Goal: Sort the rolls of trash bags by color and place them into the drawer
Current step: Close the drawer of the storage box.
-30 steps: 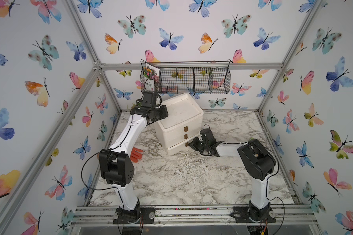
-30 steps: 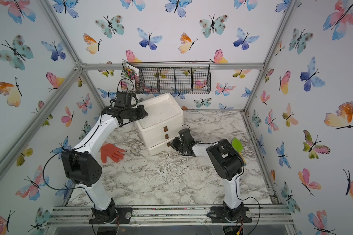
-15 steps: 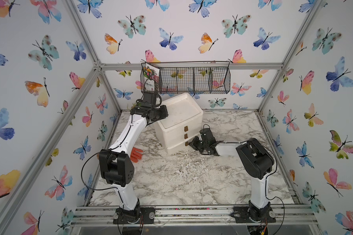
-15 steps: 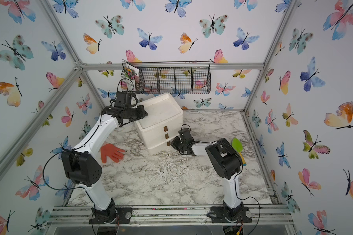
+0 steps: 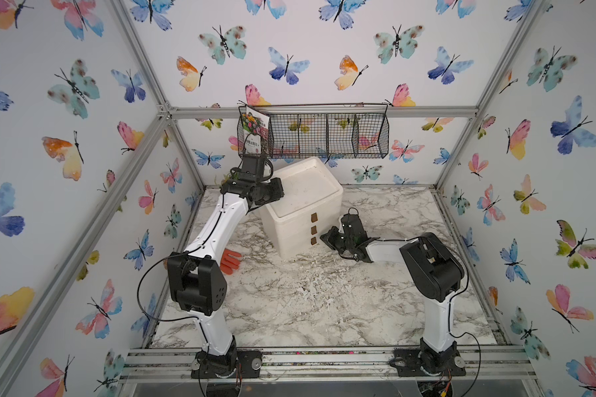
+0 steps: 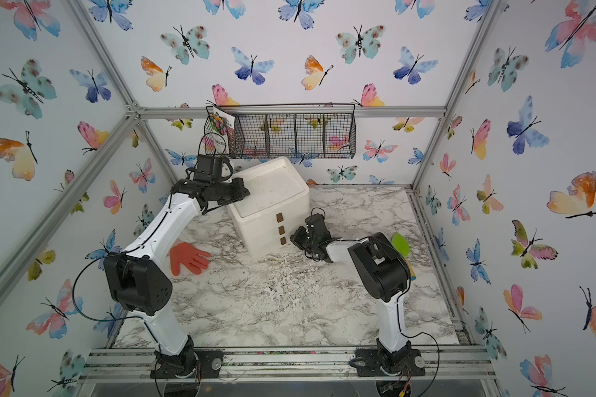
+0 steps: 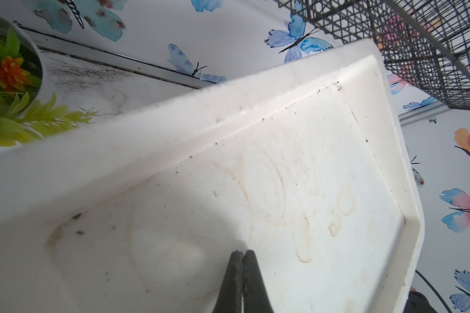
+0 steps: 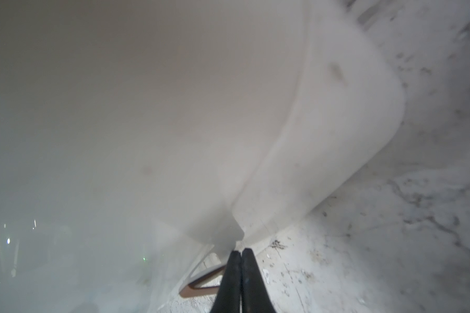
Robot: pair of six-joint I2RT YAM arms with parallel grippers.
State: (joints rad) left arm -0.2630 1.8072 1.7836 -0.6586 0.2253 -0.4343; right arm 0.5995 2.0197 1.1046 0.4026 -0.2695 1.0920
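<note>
Stained white drawer unit [image 5: 289,233] is lying beneath the closed left gripper [image 7: 242,254]. Closed right gripper [image 8: 240,253] is resting beside its lowest brown tab [image 5: 313,241].

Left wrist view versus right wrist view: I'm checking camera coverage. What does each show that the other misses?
Only the left wrist view shows the stained top of the drawer unit, a potted plant, the wire basket and the butterfly wall. Only the right wrist view shows a brown drawer handle and crumbs on the marble table. Both show the white drawer unit, some table, and their own shut gripper: left gripper, right gripper.
</note>
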